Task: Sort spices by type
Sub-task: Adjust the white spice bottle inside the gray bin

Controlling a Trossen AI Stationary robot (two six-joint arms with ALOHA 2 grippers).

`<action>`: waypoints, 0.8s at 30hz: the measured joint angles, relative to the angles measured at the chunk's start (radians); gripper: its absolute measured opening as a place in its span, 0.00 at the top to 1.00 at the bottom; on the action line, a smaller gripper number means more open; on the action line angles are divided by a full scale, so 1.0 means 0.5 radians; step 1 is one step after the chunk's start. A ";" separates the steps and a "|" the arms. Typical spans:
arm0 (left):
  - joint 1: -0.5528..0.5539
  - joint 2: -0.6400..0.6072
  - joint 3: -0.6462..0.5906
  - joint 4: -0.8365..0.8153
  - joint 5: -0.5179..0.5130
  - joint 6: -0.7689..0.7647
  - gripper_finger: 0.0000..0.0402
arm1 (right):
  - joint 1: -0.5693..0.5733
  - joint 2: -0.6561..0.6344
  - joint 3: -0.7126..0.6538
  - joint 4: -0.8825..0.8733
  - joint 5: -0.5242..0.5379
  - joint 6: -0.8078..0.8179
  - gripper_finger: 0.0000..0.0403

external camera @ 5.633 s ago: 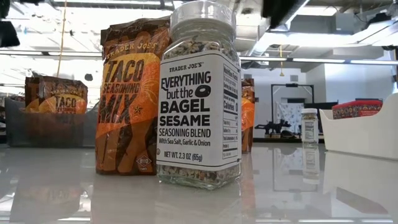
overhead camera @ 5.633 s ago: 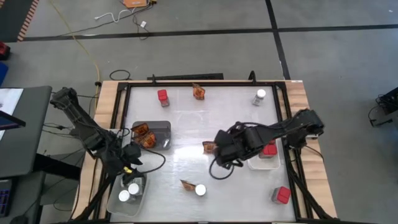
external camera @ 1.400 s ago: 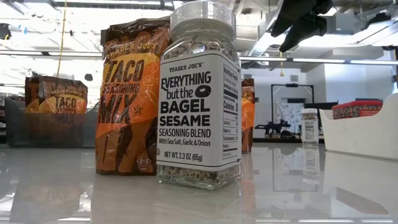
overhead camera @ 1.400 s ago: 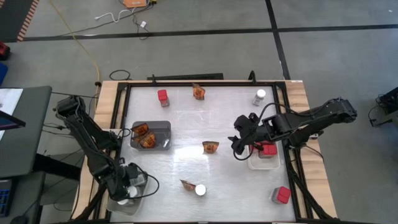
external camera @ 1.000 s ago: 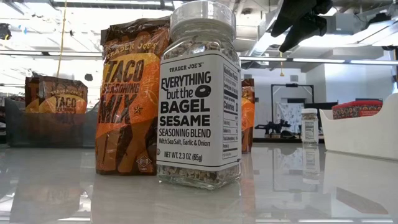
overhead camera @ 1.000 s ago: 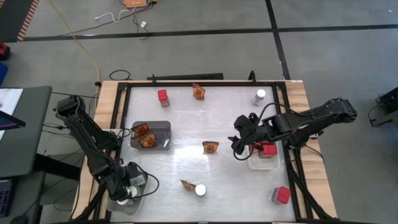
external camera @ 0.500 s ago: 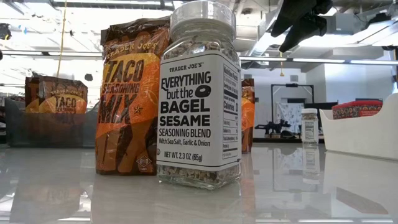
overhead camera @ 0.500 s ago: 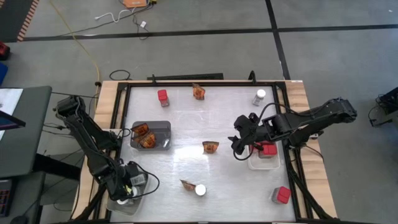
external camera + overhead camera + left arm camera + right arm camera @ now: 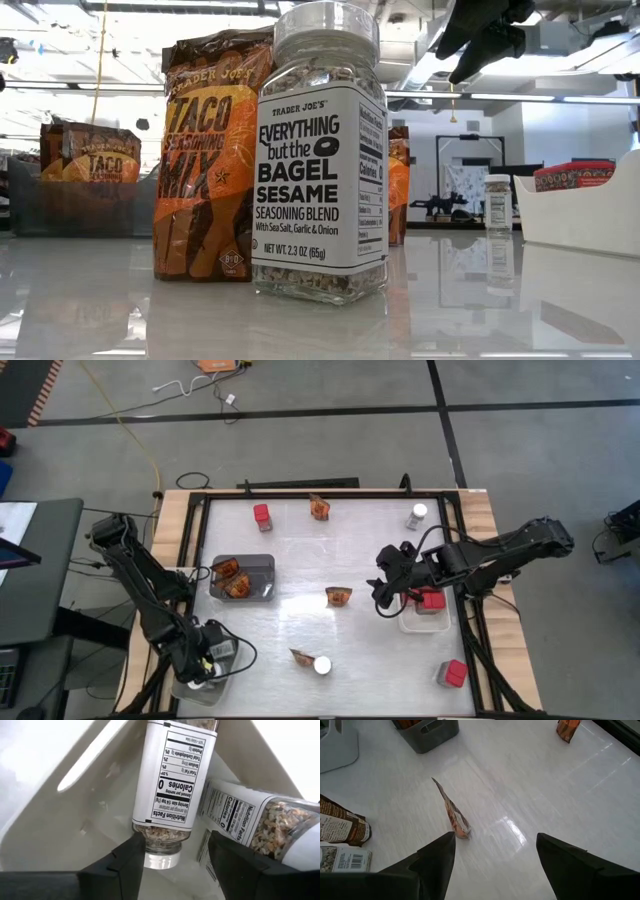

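Overhead, we see a glossy white table (image 9: 300, 560) on grey floor
Left gripper (image 9: 172, 857) parted around a jar (image 9: 172, 780); right gripper (image 9: 492, 855) gapes above an upright packet (image 9: 452, 815)

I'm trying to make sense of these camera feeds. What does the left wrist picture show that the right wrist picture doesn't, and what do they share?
Only the left wrist view shows two jars, one between the open left gripper fingers, another beside it, inside a clear tray.

Only the right wrist view shows the open right gripper above a lone packet, plus a grey tray.

Both show Trader Joe's spices on the same white table.
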 joint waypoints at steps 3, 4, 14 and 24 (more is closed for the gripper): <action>0.001 0.030 0.001 0.000 -0.056 0.075 0.47 | 0.000 0.000 0.000 0.000 0.000 0.000 0.24; 0.001 0.055 0.001 -0.003 -0.060 0.093 0.47 | 0.000 0.000 0.000 0.000 0.000 0.000 0.24; 0.001 0.188 0.009 0.024 -0.069 0.198 0.47 | 0.005 0.000 0.000 0.001 0.000 0.001 0.24; 0.001 0.193 0.005 0.013 -0.117 0.250 0.49 | 0.002 0.000 0.000 0.001 0.000 0.002 0.24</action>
